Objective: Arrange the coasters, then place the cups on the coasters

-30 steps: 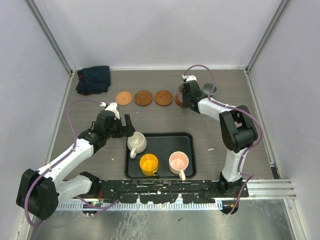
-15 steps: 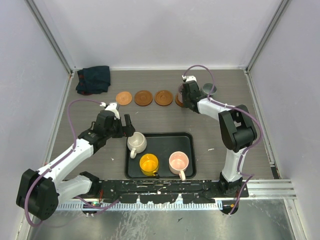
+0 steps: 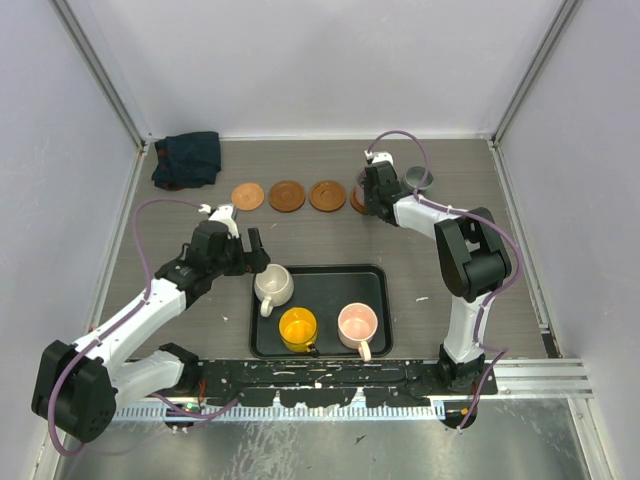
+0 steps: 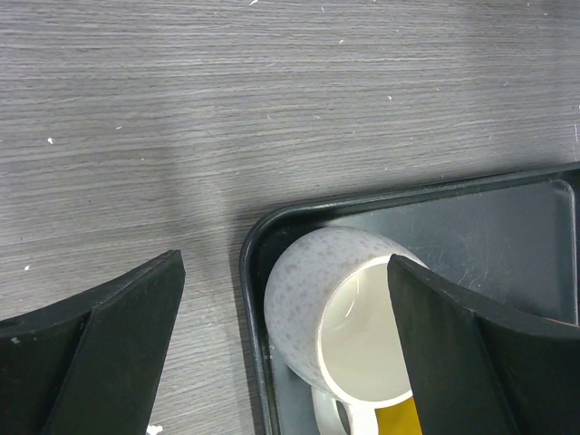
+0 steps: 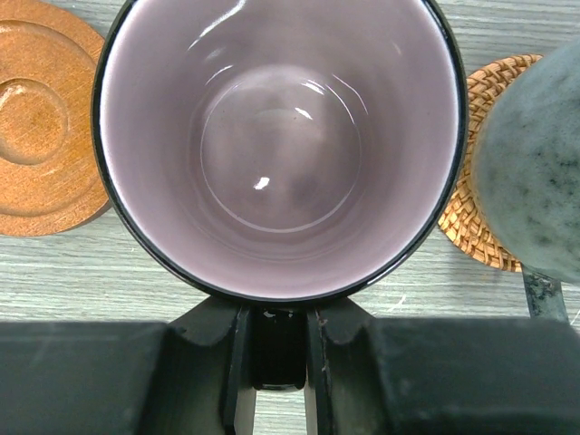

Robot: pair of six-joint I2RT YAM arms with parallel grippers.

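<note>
Three brown coasters (image 3: 287,195) lie in a row at the back; a fourth coaster (image 3: 356,205) peeks out under the mauve cup (image 5: 278,136). My right gripper (image 5: 278,313) is shut on that cup's dark handle (image 5: 278,353) and holds it upright. Beside it the grey-green cup (image 5: 535,172) stands on a woven coaster (image 5: 480,231). The cream-white cup (image 4: 317,299) sits in the black tray's (image 4: 249,272) back-left corner, between the fingers (image 4: 100,344) of my open left gripper (image 4: 285,344). The yellow cup (image 3: 298,328) and pink cup (image 3: 357,322) also stand in the tray.
A dark teal cloth (image 3: 187,160) is bunched in the back left corner. The black tray (image 3: 375,280) lies in front of the arm bases. Pale walls close in the table on three sides.
</note>
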